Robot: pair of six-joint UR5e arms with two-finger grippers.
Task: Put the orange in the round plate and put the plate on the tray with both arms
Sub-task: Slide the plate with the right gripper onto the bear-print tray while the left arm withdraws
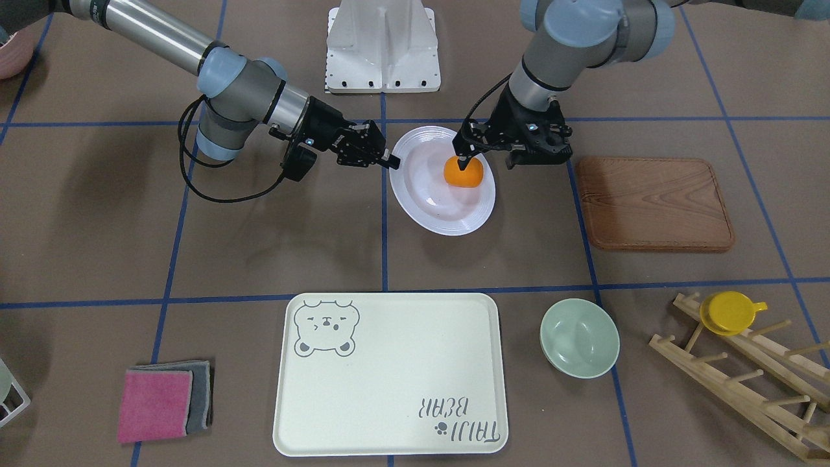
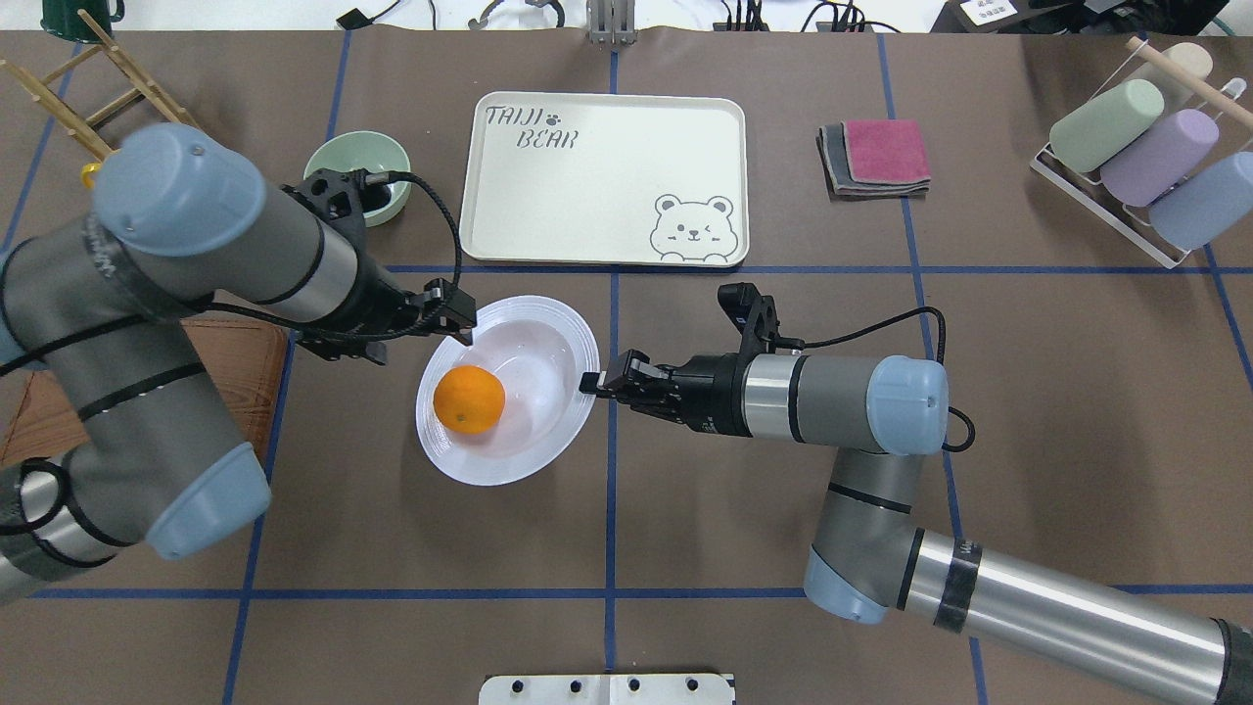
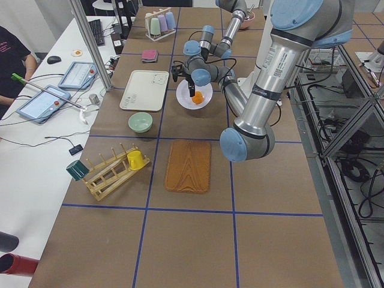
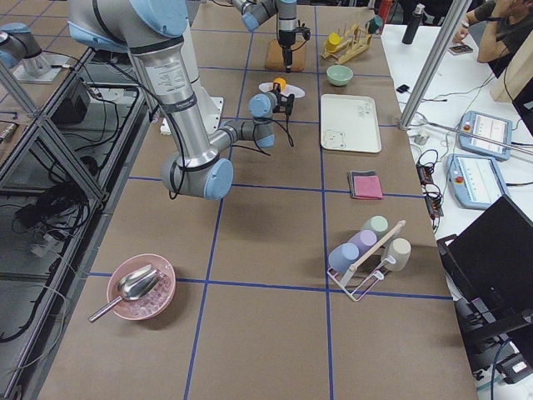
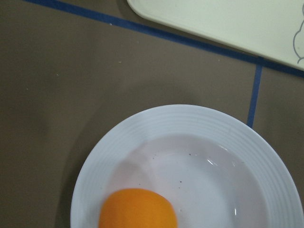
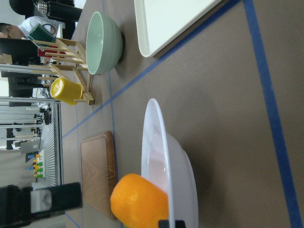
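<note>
The orange (image 1: 463, 174) lies inside the round plate (image 1: 447, 214), toward the robot's left side of its well. The plate is held above the brown table, on the robot's side of the cream tray (image 1: 389, 389). My left gripper (image 2: 462, 331) hovers over the plate's rim just above the orange, open and holding nothing. No fingers show in the left wrist view, which shows the orange (image 5: 137, 209), the plate (image 5: 190, 128) and part of the tray. My right gripper (image 2: 589, 382) lies nearly level at the plate's opposite rim, shut on it. The right wrist view shows the rim (image 6: 156, 142) edge-on.
A wooden board (image 1: 655, 204) lies under the left arm. A pale-green bowl (image 1: 579, 337) stands beside the tray, with a wooden rack and its yellow cup (image 1: 729, 311) past it. Folded cloths (image 1: 162, 402) lie at the tray's other side. A cup rack (image 2: 1145, 157) stands far right.
</note>
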